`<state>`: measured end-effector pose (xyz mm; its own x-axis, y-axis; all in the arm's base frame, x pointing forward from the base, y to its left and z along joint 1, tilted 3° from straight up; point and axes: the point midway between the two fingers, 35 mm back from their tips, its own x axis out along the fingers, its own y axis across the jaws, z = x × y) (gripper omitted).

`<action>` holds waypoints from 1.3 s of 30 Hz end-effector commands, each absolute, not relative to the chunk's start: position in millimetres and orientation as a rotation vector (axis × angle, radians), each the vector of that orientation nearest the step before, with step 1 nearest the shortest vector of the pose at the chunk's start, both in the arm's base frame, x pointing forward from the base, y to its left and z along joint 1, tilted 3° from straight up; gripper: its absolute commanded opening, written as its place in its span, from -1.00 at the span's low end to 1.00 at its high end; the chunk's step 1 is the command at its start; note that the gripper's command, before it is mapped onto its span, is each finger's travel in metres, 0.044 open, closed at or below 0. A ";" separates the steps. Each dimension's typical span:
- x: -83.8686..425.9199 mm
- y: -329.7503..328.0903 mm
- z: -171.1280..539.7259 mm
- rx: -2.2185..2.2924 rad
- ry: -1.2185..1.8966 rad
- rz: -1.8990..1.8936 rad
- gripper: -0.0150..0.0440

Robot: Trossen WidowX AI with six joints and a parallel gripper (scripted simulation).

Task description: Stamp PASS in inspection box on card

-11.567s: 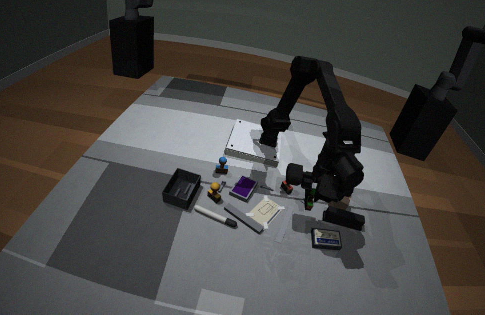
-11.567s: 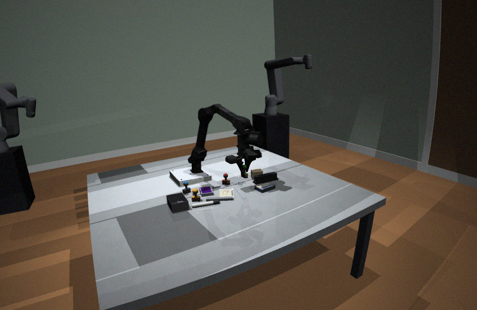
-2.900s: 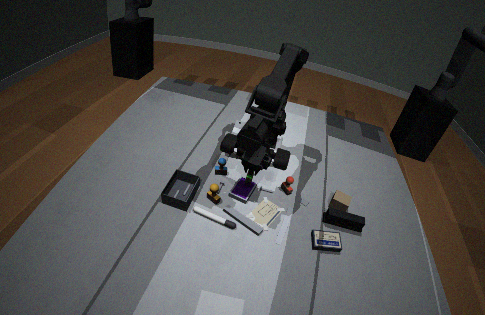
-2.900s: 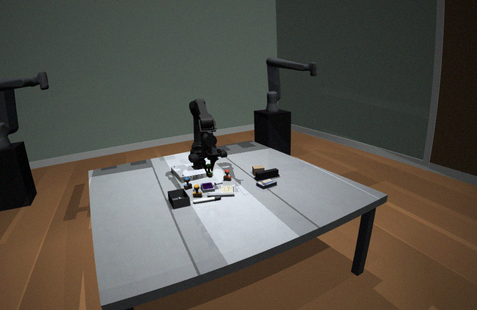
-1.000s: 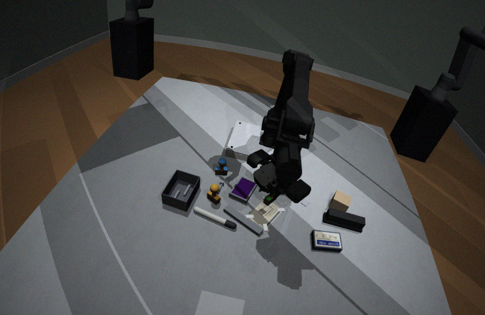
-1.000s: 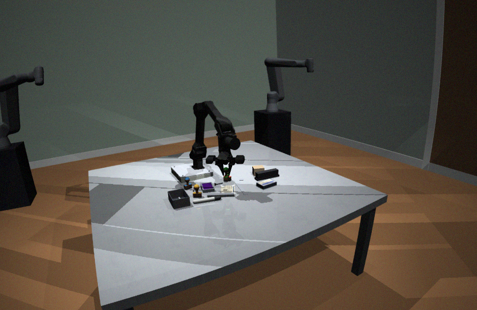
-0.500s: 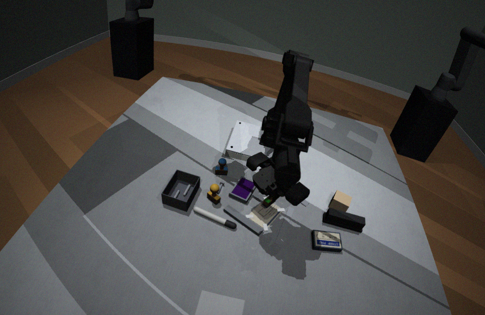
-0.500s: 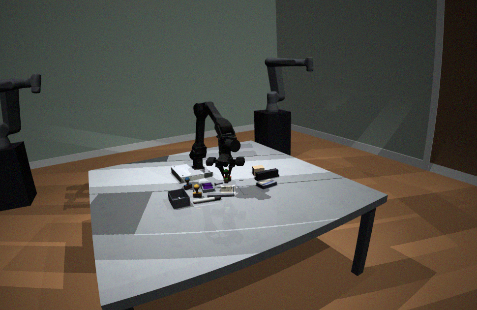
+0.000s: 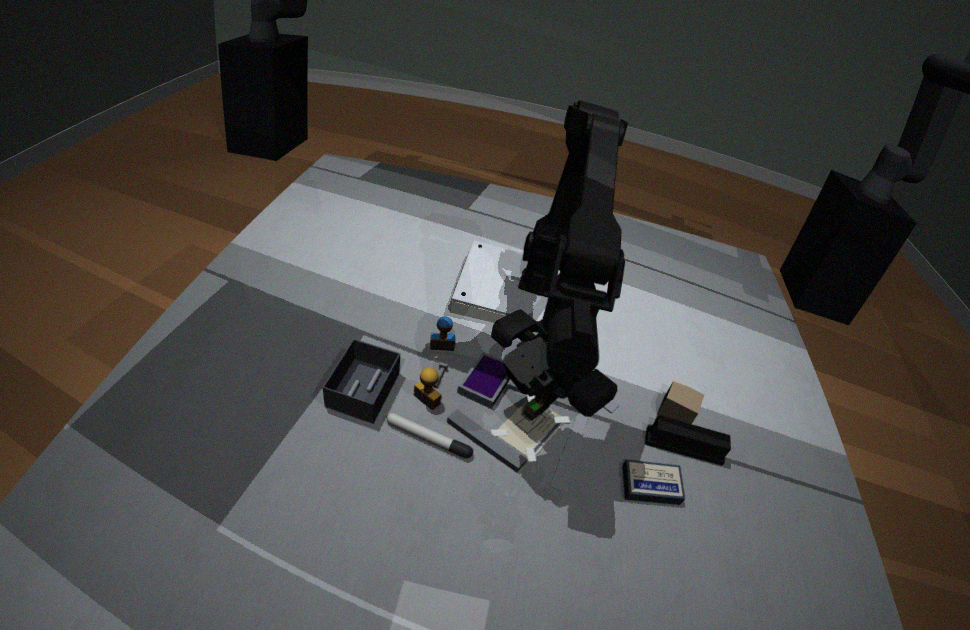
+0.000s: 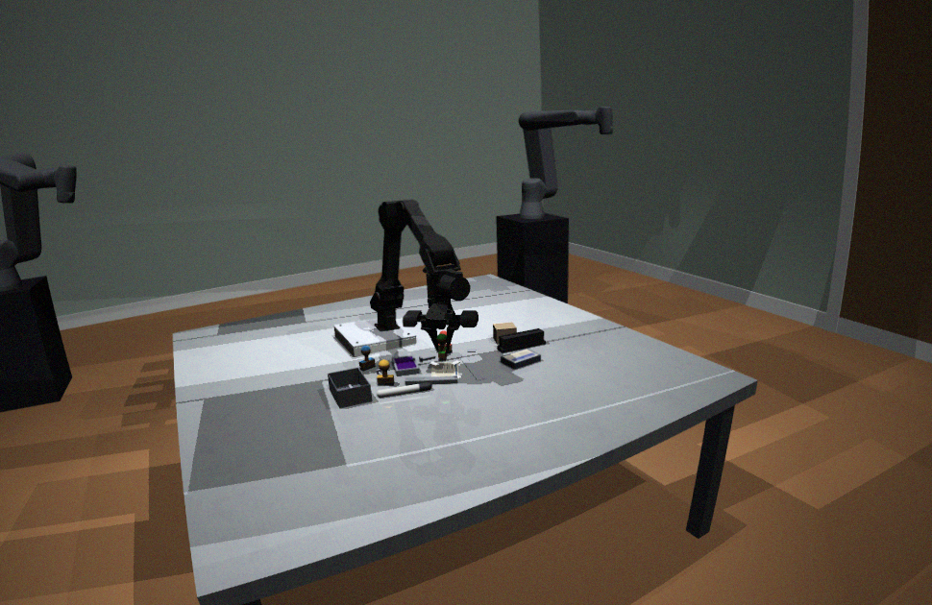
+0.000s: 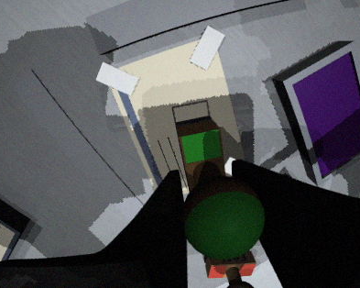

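Note:
My gripper (image 9: 537,399) (image 11: 205,173) is shut on the green-knobbed stamp (image 10: 442,342) (image 11: 224,225), held upright over the card (image 9: 517,441) (image 11: 167,71). In the wrist view the stamp's block, with a green patch on top, covers the near part of the inspection box (image 11: 190,105); its far end shows beyond the block. The stamp's face is hidden, and I cannot tell whether it touches the card. White tape strips lie on the card's corners. The open purple ink pad (image 9: 487,378) (image 10: 404,363) (image 11: 329,101) lies beside the card. The lettering is not readable.
A red stamp (image 11: 217,271) stands close behind the held one. Blue (image 9: 442,338) and yellow (image 9: 428,377) stamps stand near the pad. A dark tray (image 9: 348,404), a marker (image 9: 423,432), a flat bar (image 9: 487,440), a stamp pad box (image 9: 653,482) and a black block (image 9: 687,439) lie around.

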<state>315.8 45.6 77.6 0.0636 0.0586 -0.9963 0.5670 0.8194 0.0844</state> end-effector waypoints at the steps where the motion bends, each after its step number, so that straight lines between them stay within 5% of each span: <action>1: 315.4 45.3 74.1 0.531 1.474 -0.418 -0.49; 39: 314.8 46.3 49.6 0.529 1.473 -0.417 -0.49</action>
<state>315.4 46.6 52.0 0.0641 0.0577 -0.9963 0.5654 0.8205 0.0839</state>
